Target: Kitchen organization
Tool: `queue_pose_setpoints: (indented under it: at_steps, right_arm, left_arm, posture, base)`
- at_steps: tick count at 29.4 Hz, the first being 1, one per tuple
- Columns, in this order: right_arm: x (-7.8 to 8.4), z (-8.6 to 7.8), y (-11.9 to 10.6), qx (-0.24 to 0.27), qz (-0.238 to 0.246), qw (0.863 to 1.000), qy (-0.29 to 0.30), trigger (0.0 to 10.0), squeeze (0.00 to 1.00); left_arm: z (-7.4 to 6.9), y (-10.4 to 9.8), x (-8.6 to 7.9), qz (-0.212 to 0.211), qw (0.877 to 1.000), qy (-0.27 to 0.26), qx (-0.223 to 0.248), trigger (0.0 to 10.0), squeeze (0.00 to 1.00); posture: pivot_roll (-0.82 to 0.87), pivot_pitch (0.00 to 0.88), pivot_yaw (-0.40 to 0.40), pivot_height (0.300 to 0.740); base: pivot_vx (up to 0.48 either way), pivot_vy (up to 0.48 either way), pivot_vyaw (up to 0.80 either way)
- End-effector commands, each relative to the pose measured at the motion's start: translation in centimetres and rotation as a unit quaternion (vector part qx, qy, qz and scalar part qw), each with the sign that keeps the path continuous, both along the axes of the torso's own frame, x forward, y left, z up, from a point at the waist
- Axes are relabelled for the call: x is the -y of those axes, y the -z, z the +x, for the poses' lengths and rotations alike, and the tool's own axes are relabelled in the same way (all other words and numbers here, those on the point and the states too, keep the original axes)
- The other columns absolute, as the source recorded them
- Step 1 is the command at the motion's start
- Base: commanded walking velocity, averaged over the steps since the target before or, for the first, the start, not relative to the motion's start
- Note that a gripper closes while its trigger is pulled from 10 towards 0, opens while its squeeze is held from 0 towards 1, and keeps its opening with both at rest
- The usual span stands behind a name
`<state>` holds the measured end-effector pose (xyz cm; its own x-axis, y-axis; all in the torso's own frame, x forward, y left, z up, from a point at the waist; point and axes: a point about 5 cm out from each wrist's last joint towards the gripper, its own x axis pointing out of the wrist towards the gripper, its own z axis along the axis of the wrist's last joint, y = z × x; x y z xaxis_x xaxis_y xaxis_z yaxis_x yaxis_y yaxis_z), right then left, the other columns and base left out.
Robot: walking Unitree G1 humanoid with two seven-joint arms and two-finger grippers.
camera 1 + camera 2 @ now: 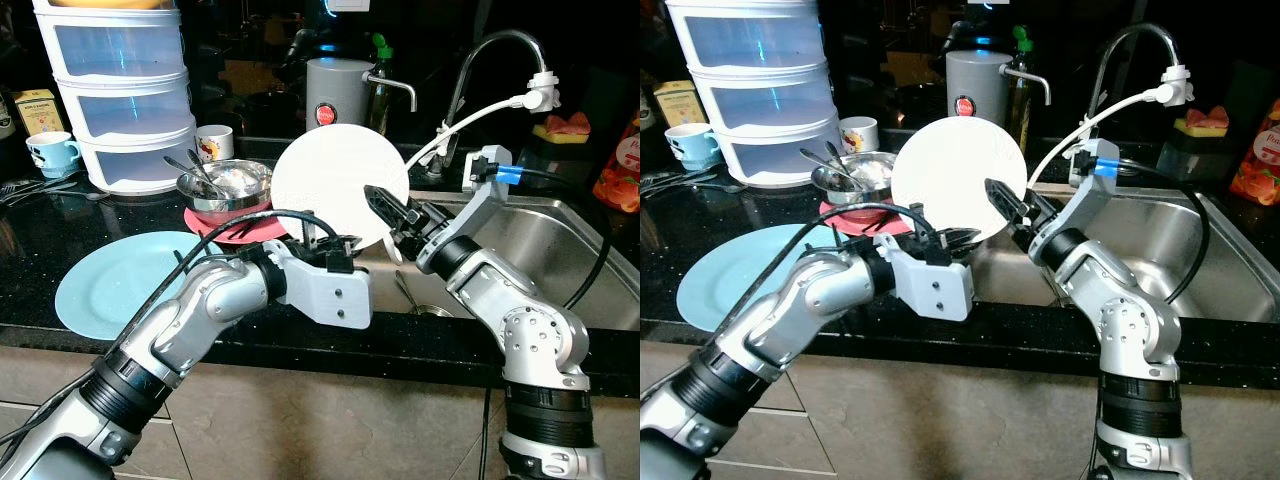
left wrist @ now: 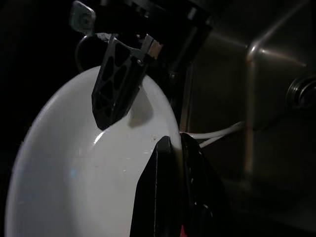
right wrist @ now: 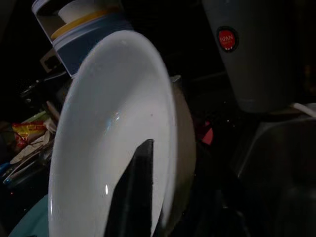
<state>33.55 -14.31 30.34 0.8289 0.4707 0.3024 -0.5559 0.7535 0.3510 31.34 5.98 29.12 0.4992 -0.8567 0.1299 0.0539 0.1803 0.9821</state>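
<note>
So right now both grippers are on the round white ceramic plate (image 1: 335,180), which is held upright on edge in the air, above the counter edge just left of the stainless steel sink (image 1: 560,250). The right gripper (image 1: 385,208) has its black fingers pinched on the plate's right rim, one finger lying across the face. The left gripper (image 1: 335,243) comes in from below and nips the bottom rim; in the left wrist view its fingers (image 2: 165,197) look nearly pressed together with the rim between them.

Looks like a handover or a two-handed carry to me. The risk is pretty obvious: the plate is glossy, maybe wet, and both grips are thin edge pinches. If one lets go before the other is solid, it pivots and drops onto the black granite countertop (image 1: 30,240) or into the sink. If both pull different ways, it could twist out.

Also, the steel bowl with spoons (image 1: 225,185) on the red plate (image 1: 235,228) sits right behind, and the light blue plate (image 1: 120,275) lies flat just left, so a swing that way could clip them.
</note>
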Motion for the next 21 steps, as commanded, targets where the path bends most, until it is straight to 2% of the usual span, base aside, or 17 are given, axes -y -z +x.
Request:
queue_pose_setpoints:
  at_steps: [1, 14, 15, 16, 17, 18, 20, 21]
  right_arm:
    - [0.7, 0.3, 0.3, -0.006, -0.006, 1.000, 0.025, 0.0, 0.00]
    - [1.0, 0.4, 0.3, -0.005, -0.003, 0.999, 0.042, 0.0, 0.00]
    - [1.0, 0.5, 0.3, -0.006, -0.003, 0.999, 0.044, 0.0, 0.00]
    - [1.0, 0.5, 0.3, -0.005, -0.004, 0.999, 0.047, 5.1, 0.00]
    - [1.1, 0.6, 0.3, -0.005, -0.004, 0.999, 0.050, 5.1, 0.00]
    - [1.1, 0.7, 0.3, -0.005, -0.005, 0.998, 0.056, 10.0, 0.00]
    - [1.3, 0.8, 0.3, -0.005, -0.006, 0.998, 0.067, 10.0, 0.00]
    - [1.5, 0.9, 0.2, -0.003, -0.005, 0.997, 0.078, 10.0, 0.00]
  left_arm:
    - [-0.4, -0.4, 0.5, 0.007, 1.000, 0.015, 0.017, 10.0, 0.00]
    - [0.3, 0.0, 0.3, 0.016, 0.999, -0.014, 0.029, 10.0, 0.00]
    - [0.5, 0.0, 0.2, 0.009, 1.000, -0.016, 0.020, 10.0, 1.00]
    - [0.6, 0.0, 0.2, 0.002, 1.000, -0.020, 0.011, 10.0, 1.00]
    - [0.8, 0.0, 0.2, -0.004, 1.000, -0.023, 0.005, 10.0, 1.00]
    - [0.9, 0.0, 0.2, -0.011, 1.000, -0.027, 0.004, 10.0, 1.00]
    - [0.9, -0.1, 0.2, -0.020, 0.999, -0.030, 0.000, 10.0, 1.00]
    - [0.8, -0.1, 0.2, -0.032, 0.999, -0.028, -0.017, 10.0, 1.00]
  posture:
    - [0.07, 0.088, -0.023, 0.740]
    - [0.07, 0.088, -0.023, 0.740]
    - [0.07, 0.089, -0.022, 0.740]
    - [0.07, 0.089, -0.022, 0.740]
    - [0.07, 0.089, -0.022, 0.740]
    - [0.07, 0.089, -0.022, 0.740]
    - [0.07, 0.089, -0.022, 0.740]
    - [0.07, 0.089, -0.022, 0.740]
  base:
    - [0.000, 0.000, 0.00]
    - [0.000, 0.000, 0.00]
    - [0.000, 0.000, 0.00]
    - [0.000, 0.000, 0.00]
    - [0.000, 0.000, 0.00]
    - [0.000, 0.000, 0.00]
    - [0.000, 0.000, 0.00]
    - [0.000, 0.000, 0.00]
